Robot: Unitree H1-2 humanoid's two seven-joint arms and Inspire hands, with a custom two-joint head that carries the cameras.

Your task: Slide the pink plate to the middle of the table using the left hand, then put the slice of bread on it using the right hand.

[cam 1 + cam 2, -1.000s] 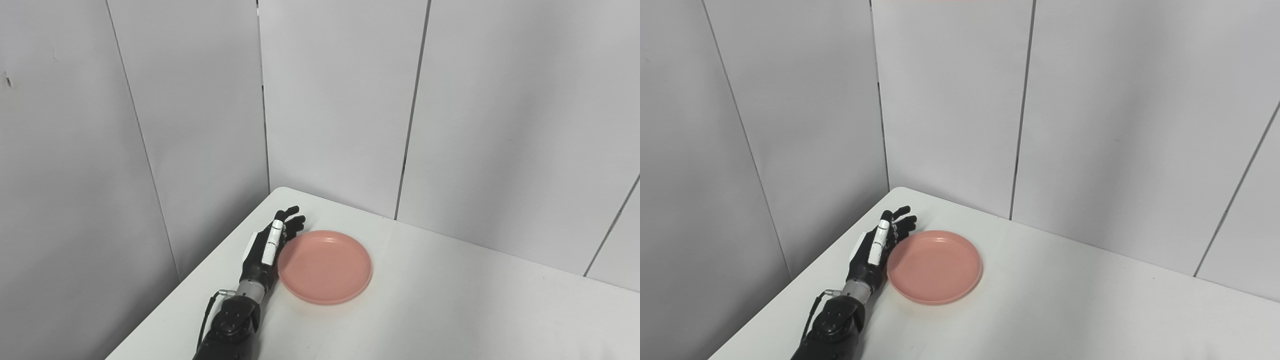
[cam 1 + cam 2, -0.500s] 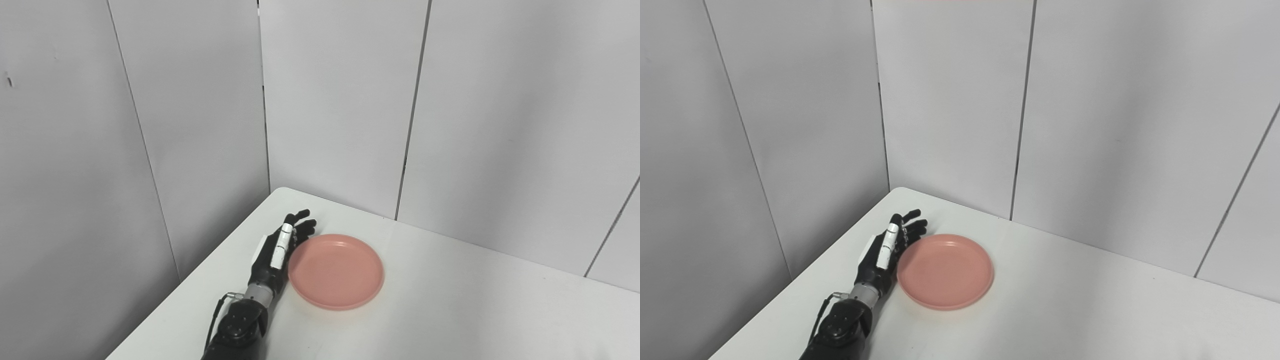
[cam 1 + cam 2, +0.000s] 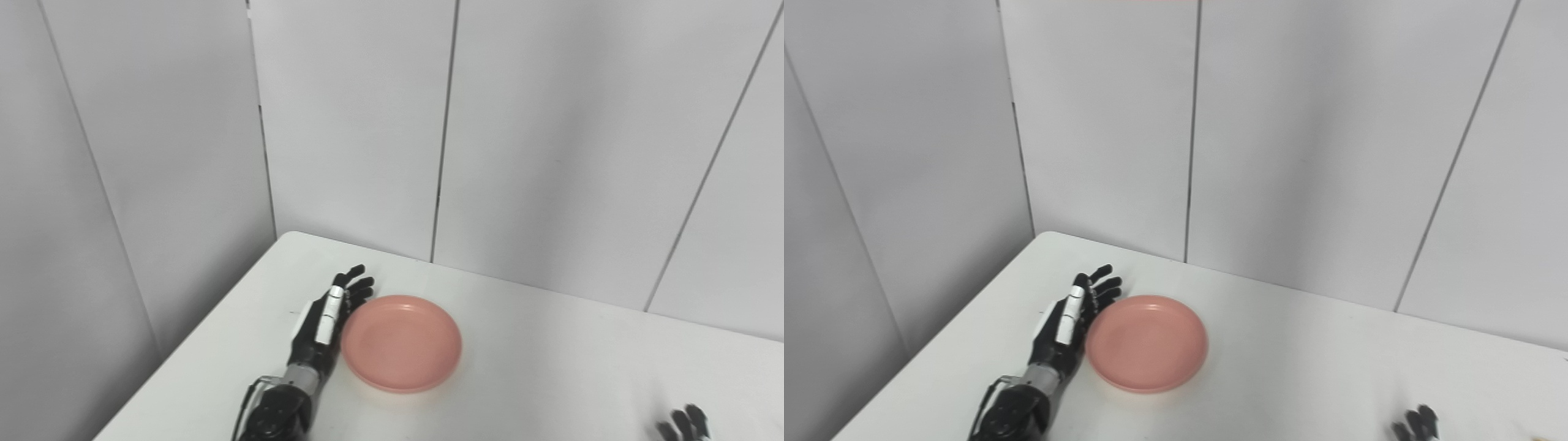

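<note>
Your left hand (image 3: pixel 324 321) lies edge-on against the left rim of the round pink plastic plate (image 3: pixel 401 343), fingers straight and spread, gripping nothing. The plate sits on the white table (image 3: pixel 539 367), left of centre. Only your right hand's (image 3: pixel 683 424) dark fingertips show at the bottom edge; you cannot tell its state.

In front of me a white worktop (image 3: pixel 551 367) fits into a corner of pale grey panelled walls (image 3: pixel 551 135), evenly lit.
</note>
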